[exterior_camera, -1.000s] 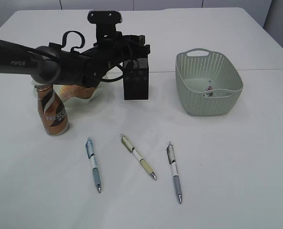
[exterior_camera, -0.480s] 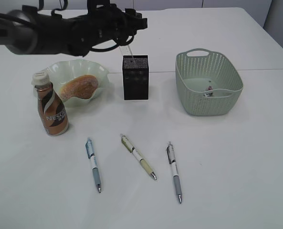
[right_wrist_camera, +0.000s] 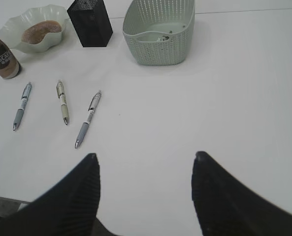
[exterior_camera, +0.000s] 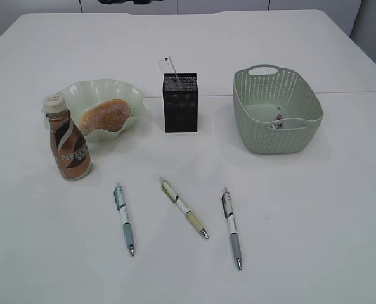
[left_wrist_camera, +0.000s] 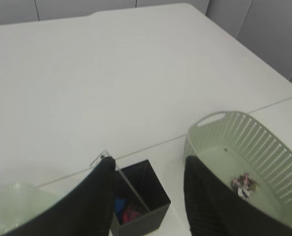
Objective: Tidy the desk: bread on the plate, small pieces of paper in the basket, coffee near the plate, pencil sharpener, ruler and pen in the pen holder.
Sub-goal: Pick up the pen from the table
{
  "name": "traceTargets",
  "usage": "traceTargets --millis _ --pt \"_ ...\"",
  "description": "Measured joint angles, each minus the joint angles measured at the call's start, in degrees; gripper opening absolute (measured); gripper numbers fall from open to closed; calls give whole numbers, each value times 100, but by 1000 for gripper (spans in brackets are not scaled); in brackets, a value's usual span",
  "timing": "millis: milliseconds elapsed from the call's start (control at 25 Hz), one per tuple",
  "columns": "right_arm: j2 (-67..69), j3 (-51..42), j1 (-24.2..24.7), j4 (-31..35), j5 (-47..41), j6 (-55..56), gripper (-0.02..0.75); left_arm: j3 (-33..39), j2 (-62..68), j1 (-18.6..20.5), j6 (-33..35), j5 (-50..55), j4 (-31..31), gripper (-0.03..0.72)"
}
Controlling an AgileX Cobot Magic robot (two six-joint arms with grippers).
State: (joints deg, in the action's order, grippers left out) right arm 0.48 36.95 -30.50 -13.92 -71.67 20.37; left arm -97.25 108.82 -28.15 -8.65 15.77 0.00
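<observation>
On the desk (exterior_camera: 314,209) the basket (exterior_camera: 278,111) holds paper wads (left_wrist_camera: 243,181). The bread (exterior_camera: 104,115) lies in the plate (exterior_camera: 127,92), the coffee (exterior_camera: 67,147) just beside it. Three pens (exterior_camera: 184,208) lie in front, unobstructed. The ruler (exterior_camera: 168,66) pokes from the pen holder (exterior_camera: 180,103); only the left wrist view shows something blue and red inside, perhaps the sharpener. The left gripper (left_wrist_camera: 148,169), risen clear of the holder, and the right gripper (right_wrist_camera: 145,160) both gape, empty.
</observation>
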Motion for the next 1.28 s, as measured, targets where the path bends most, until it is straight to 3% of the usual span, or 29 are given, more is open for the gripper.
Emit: traceTargets --millis 400,640,880,1280 --pt "0 0 0 106 0 61 464 -271 -724 0 -604 3229 0 332" --pt "26 0 0 235 0 70 464 -351 -724 0 -1315 4884 0 330" --pt "573 0 0 300 -13 70 464 -362 -578 0 -1787 5487 -91 324" --pt "1367 0 0 310 -2 51 464 -362 529 -116 -1868 5508 -525 309"
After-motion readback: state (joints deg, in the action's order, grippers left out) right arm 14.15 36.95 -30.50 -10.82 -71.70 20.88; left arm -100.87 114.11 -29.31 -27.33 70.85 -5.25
